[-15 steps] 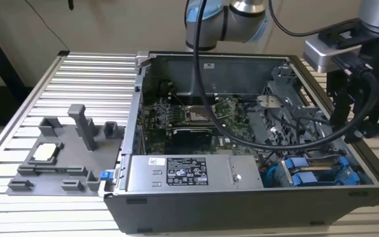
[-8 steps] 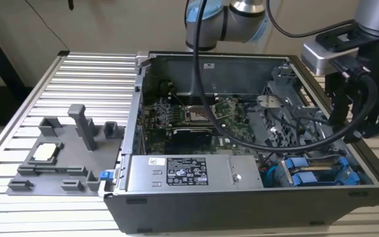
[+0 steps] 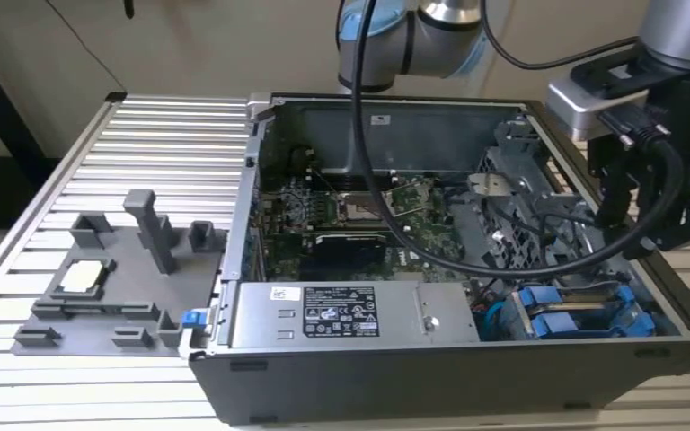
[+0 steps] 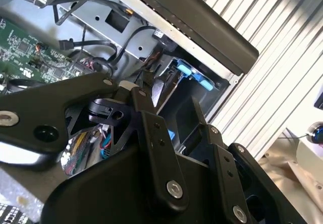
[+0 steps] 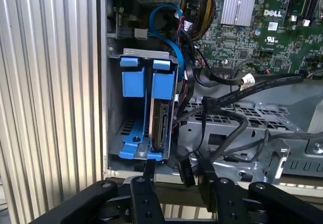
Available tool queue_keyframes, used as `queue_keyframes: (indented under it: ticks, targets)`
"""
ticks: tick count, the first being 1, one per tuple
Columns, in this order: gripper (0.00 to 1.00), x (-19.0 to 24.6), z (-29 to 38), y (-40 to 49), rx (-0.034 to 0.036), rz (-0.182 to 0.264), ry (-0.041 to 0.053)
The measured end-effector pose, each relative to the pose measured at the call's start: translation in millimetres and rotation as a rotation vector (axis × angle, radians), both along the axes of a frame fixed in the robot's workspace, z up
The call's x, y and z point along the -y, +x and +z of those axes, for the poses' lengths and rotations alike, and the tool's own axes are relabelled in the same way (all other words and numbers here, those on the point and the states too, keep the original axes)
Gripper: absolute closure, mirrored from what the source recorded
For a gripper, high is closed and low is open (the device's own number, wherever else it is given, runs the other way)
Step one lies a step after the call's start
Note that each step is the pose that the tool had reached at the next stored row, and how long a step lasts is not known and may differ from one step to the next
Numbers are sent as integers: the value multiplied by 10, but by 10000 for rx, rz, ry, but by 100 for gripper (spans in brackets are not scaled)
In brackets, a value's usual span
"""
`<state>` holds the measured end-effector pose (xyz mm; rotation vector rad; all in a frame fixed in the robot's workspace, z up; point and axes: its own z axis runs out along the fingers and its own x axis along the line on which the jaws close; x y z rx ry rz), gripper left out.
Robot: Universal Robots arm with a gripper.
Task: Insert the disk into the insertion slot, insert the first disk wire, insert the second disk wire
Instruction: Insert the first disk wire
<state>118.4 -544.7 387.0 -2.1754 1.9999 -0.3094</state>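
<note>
The disk [image 5: 160,125] stands on edge in its blue caddy inside the insertion slot [image 5: 114,108], a grey drive cage in the corner of the open computer case [image 3: 441,377]. Beside it is a blue-framed bay [image 5: 132,128] with nothing in it. My gripper [image 5: 176,172] hovers by the case's rim, past the end of the cage, with its fingers apart, and a black wire connector [image 5: 184,172] hangs between them, nearer one finger [image 5: 207,176]. In the exterior view the gripper [image 3: 639,224] is above the case's right side, behind and to the right of the blue caddies [image 3: 573,316]. The blue caddy handle [image 4: 192,75] shows past the gripper [image 4: 174,95] in the second wrist view.
Black and blue cables [image 5: 237,90] cross the perforated cage next to the disk. The motherboard [image 3: 358,211] and a grey power supply box [image 3: 333,314] fill the case. A grey fixture [image 3: 118,278] stands on the ribbed metal table [image 3: 141,144] at the exterior view's left.
</note>
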Motion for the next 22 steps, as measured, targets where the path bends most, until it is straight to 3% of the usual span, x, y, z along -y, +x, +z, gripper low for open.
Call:
queue_keyframes:
  ticks: [6,12,14,16,17,22]
  targets:
    - [53,-1,-1,-12,7,-1,0]
    - [53,-6,-4,-26,86,-3,-1]
    - [62,-7,-5,-30,109,-4,0]
    - [62,-7,-6,-31,133,-2,0]
    - [69,-7,-6,-31,136,-2,-2]
    - [69,-10,-10,-35,189,-6,-4]
